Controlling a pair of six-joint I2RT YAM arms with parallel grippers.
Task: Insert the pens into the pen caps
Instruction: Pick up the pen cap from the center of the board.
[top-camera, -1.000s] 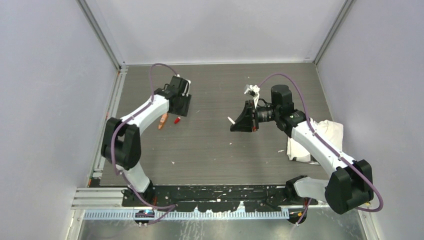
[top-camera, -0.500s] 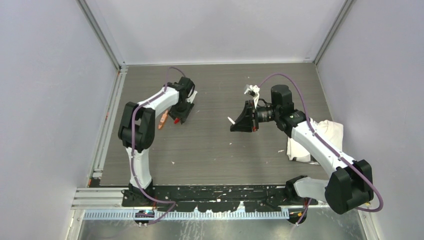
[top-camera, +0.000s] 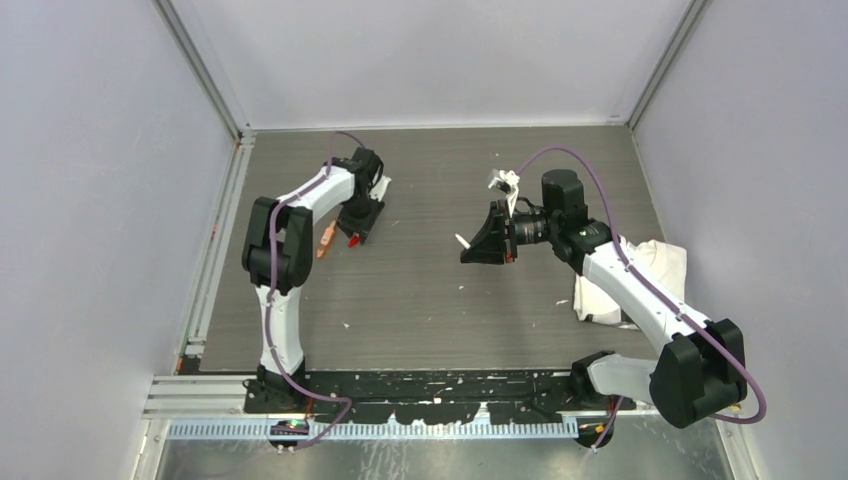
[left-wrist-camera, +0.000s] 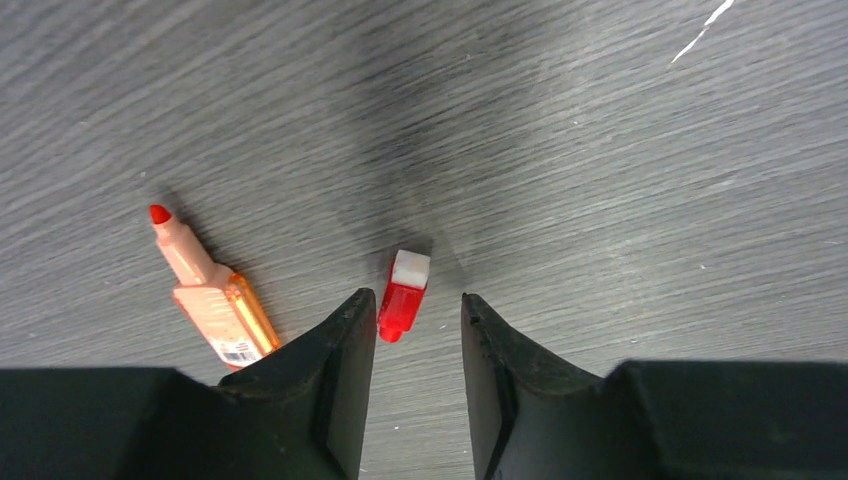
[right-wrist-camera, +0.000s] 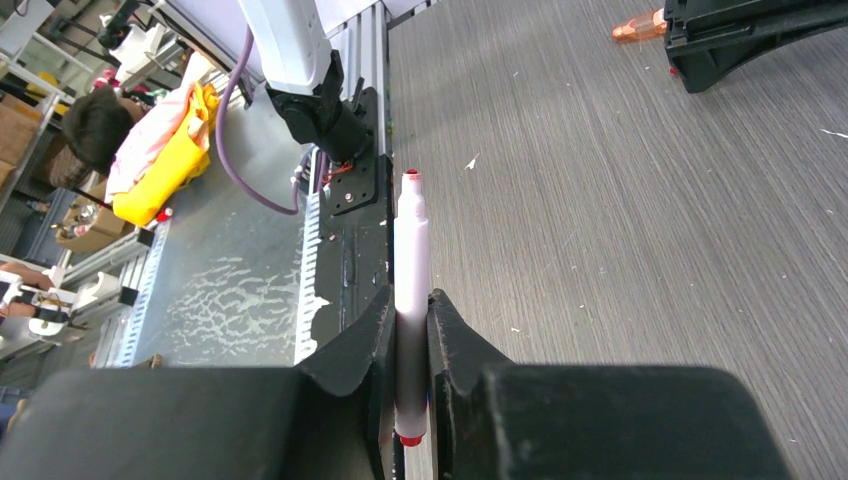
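My left gripper (left-wrist-camera: 417, 305) hangs with jaws parted astride the stubby red plastic pen cap (left-wrist-camera: 403, 297) lying on the grey table (left-wrist-camera: 600, 150), its long axis pointing nearly straight out from them, while my right gripper (right-wrist-camera: 410, 308), well apart, clenches a slim white red-tipped pen (right-wrist-camera: 411, 235).

The desk (top-camera: 430, 300) is showing a matt grey wood-grain finish, finely streaked. On it the red cap (left-wrist-camera: 403, 296) is gleaming: glossy translucent plastic with an opaque white plug at one end. Just left of the red cap, the orange pen (left-wrist-camera: 205, 290) is looking like clear-tinted plastic, with a small paper label on its barrel. The left hand (left-wrist-camera: 416, 300), flanking the red cap, is presenting dull black moulded plastic. Well right of the red cap, the right hand (right-wrist-camera: 411, 297) is pinching a smooth white pen (right-wrist-camera: 411, 230) — satin plastic — and a white cloth (top-camera: 650, 265) is lying crumpled and soft.
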